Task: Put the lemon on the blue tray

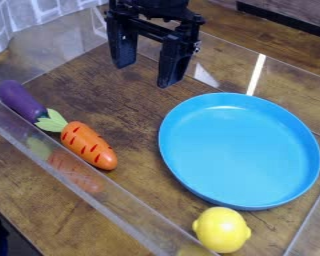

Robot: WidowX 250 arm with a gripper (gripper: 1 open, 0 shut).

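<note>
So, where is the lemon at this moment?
The lemon lies at the bottom edge of the camera view, right of centre, just below the near rim of the blue tray and not on it. The carrot is further left.

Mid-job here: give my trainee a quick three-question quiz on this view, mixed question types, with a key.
1. True or false: the lemon already lies on the blue tray.
2. Which item lies closest to the carrot? A) lemon B) eggplant C) tool
3. Fill in: the tool's jaws are ____.

Key: 1 false, it sits on the table just outside the tray's near rim. 2 B. 3 open, holding nothing.
</note>
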